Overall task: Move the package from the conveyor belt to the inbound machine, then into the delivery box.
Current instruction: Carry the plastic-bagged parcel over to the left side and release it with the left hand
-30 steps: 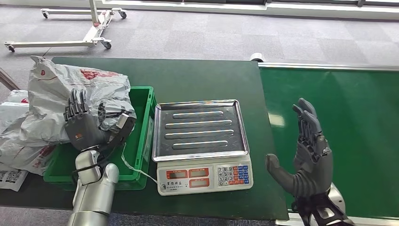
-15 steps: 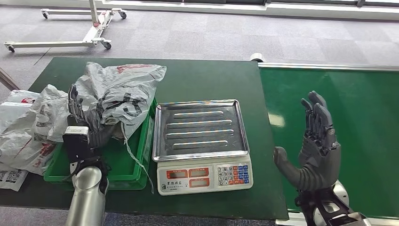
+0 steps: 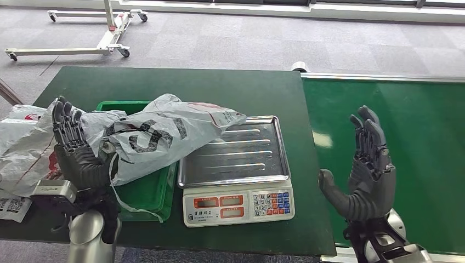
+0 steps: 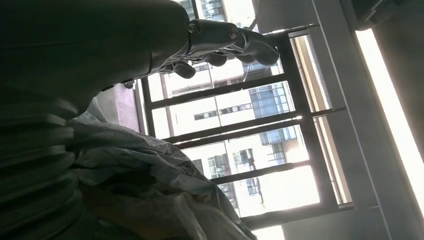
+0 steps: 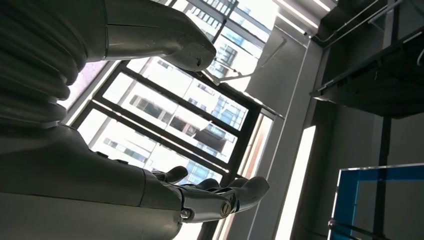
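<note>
Gripping the grey plastic package point(image 3: 164, 134) at one end, the left hand point(image 3: 77, 156) sits over the green crate point(image 3: 145, 192), on the crate's side away from the scale, fingers pointing up behind the crumpled film; the left wrist view shows the same film point(image 4: 145, 175) bunched against the palm. The package stretches from that hand across the crate, its far end lying over the near edge of the scale's steel tray point(image 3: 241, 159). The scale's keypad and display point(image 3: 238, 204) face the robot, just beside the crate. More grey mailer bags point(image 3: 22, 148) lie heaped beyond the left hand, away from the crate. The right hand point(image 3: 364, 175) is held upright, fingers spread, holding nothing, over the conveyor belt point(image 3: 417, 148), well apart from the crate past the scale.
</note>
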{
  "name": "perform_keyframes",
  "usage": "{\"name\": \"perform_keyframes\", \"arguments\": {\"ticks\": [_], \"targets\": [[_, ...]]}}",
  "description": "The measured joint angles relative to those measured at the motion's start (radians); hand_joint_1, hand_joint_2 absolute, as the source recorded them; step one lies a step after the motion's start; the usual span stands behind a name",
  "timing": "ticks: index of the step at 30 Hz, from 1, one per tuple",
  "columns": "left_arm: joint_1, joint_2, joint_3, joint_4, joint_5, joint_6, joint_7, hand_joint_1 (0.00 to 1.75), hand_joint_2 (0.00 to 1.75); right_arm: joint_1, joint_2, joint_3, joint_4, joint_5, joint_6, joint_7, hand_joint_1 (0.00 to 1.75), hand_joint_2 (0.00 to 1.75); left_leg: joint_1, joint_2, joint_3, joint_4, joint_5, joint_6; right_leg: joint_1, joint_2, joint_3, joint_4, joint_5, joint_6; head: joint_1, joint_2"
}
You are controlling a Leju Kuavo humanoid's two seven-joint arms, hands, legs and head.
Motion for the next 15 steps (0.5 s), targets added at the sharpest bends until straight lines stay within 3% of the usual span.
{"name": "perform_keyframes", "arguments": {"ticks": [3, 6, 8, 11, 15], "targets": [[0.006, 0.000, -0.015, -0.023, -0.052, 0.041, 0.002, 0.00, 1.75, 0.000, 0.001, -0.004, 0.000, 0.005, 0.007, 0.000, 0.00, 1.75, 0.000, 0.000, 0.000, 0.000, 0.000, 0.000, 0.000, 0.000, 0.000, 0.000, 0.000, 0.000, 0.000, 0.000], [0.003, 0.000, -0.030, -0.030, -0.331, 0.238, 0.070, 0.00, 1.75, 0.004, 0.007, -0.012, 0.000, 0.016, 0.018, 0.000, 0.00, 1.75, 0.000, 0.000, 0.000, 0.000, 0.000, 0.000, 0.000, 0.000, 0.000, 0.000, 0.000, 0.000, 0.000, 0.000], [-0.005, 0.000, -0.048, -0.022, -0.636, 0.380, 0.170, 0.00, 1.75, 0.009, 0.014, -0.019, -0.001, 0.025, 0.028, 0.000, 0.00, 1.75, 0.000, 0.000, 0.000, 0.000, 0.000, 0.000, 0.000, 0.000, 0.000, 0.000, 0.000, 0.000, 0.000, 0.000], [-0.028, 0.000, -0.078, 0.019, -1.054, 0.501, 0.353, 0.00, 1.75, 0.017, 0.027, -0.031, -0.004, 0.037, 0.046, 0.000, 0.00, 1.75, 0.000, 0.000, 0.000, 0.000, 0.000, 0.000, 0.000, 0.000, 0.000, 0.000, 0.000, 0.000, 0.000, 0.000], [-0.068, 0.018, -0.108, 0.095, -1.335, 0.583, 0.568, 0.00, 1.75, 0.022, 0.041, -0.043, -0.007, 0.043, 0.058, 0.000, 0.00, 1.75, 0.000, 0.001, 0.001, 0.000, 0.000, 0.000, 0.000, 0.001, 0.000, 0.000, 0.001, 0.000, 0.000, 0.000]]}}
